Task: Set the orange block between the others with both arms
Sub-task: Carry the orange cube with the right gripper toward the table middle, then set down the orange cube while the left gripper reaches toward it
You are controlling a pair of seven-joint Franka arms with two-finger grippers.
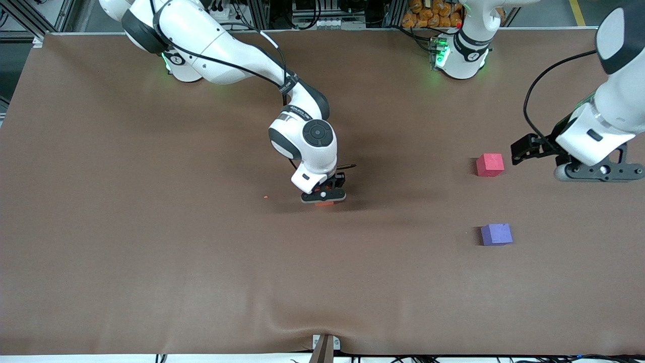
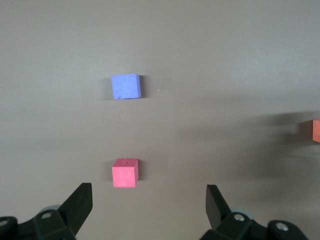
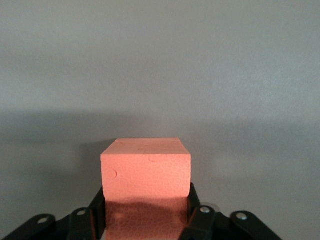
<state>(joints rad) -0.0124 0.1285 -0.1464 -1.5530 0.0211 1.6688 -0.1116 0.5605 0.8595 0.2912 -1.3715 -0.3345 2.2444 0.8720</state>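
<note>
The orange block rests on the brown table near its middle. My right gripper is down over the block, one finger against each of two facing sides. The pinkish-red cube and the purple-blue cube lie toward the left arm's end, the purple-blue one nearer the front camera, with a gap between them. My left gripper hangs open and holds nothing, over the table beside the pinkish-red cube. The orange block also shows at the edge of the left wrist view.
A brown mat covers the whole table and is wrinkled near the front edge. A tiny orange crumb lies beside the right gripper. Cables and equipment stand past the table's edge by the arm bases.
</note>
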